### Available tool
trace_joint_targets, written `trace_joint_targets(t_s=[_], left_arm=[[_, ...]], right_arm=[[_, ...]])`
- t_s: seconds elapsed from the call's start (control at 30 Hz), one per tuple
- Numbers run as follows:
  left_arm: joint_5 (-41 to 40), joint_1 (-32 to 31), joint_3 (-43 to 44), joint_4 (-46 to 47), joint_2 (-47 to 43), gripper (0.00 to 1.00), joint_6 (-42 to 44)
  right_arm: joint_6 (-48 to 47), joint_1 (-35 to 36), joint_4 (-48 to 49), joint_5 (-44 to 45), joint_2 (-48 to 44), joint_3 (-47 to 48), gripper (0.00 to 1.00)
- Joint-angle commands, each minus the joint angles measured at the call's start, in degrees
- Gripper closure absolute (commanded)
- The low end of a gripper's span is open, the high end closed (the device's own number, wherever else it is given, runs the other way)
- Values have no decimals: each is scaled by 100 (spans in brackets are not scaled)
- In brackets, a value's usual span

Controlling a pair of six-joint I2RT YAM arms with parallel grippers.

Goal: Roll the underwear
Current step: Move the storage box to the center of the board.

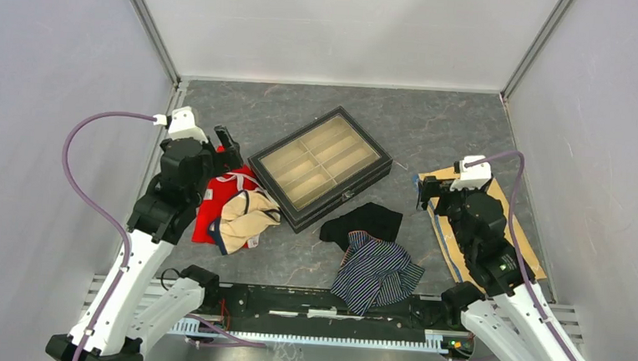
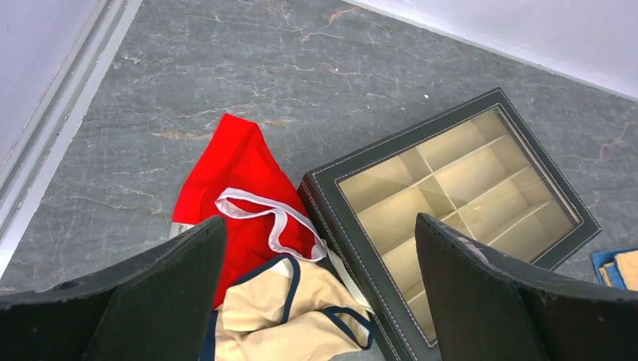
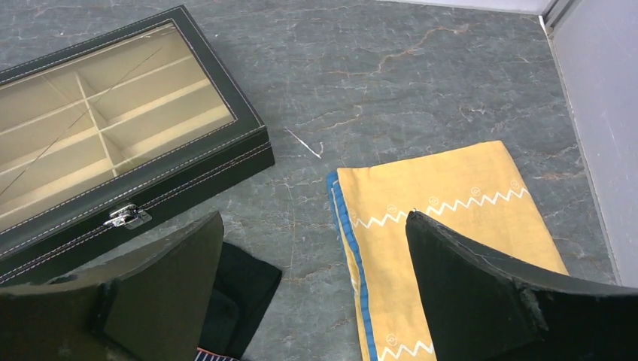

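The navy striped underwear (image 1: pixel 377 272) lies crumpled at the near middle of the table, and only a sliver of the striped underwear (image 3: pixel 214 353) shows in the right wrist view. The black underwear (image 1: pixel 363 223) lies just behind it, touching it, and the black underwear (image 3: pixel 244 289) also shows beside the right gripper's left finger. My right gripper (image 1: pixel 425 191) (image 3: pixel 314 216) hangs open and empty over the tan cloth's edge, right of both pieces. On the left, my left gripper (image 1: pixel 226 141) (image 2: pixel 320 219) is open and empty above a separate heap of clothes.
A black compartment box (image 1: pixel 339 200) (image 2: pixel 391 147) (image 3: pixel 188 180) with a clear lid sits mid-table. Red briefs (image 1: pixel 218 199) (image 2: pixel 241 165) and cream navy-trimmed briefs (image 1: pixel 246 218) (image 2: pixel 301 316) lie against its left side. A tan zigzag-stitched cloth (image 1: pixel 450 239) (image 3: pixel 444 188) lies at the right under my right arm.
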Motion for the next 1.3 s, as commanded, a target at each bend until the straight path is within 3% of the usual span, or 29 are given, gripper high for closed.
trace_joint_targets(t_s=[0.0, 0.13, 0.3, 0.43, 0.67, 0.77, 1.0, 1.17, 1.27], left_arm=[[-298, -13, 120, 145, -57, 0, 207], [-405, -13, -339, 553, -462, 0, 381], [-303, -13, -700, 725, -612, 0, 371], [-92, 6, -810, 737, -663, 0, 361], [-472, 89, -847, 550, -483, 0, -234], [-440, 114, -779, 380, -260, 0, -461], [397, 110, -1020, 438, -111, 0, -1026], [1204, 110, -1601, 951, -171, 0, -1541], [1275, 104, -1691, 1006, -131, 1, -1579]], right_arm=[[217, -31, -33, 189, 6, 39, 2], [456, -26, -333, 420, 245, 203, 2], [298, -23, -564, -109, 481, 406, 2], [233, -28, -175, -464, 241, 136, 2], [431, 13, 14, -1507, 970, 305, 2], [532, 215, 27, -1568, 1233, 265, 2], [524, 836, 229, -1752, 1791, -24, 2], [759, 885, 869, -2073, 1937, -378, 2], [851, 895, 1169, -2467, 2122, -408, 2]])
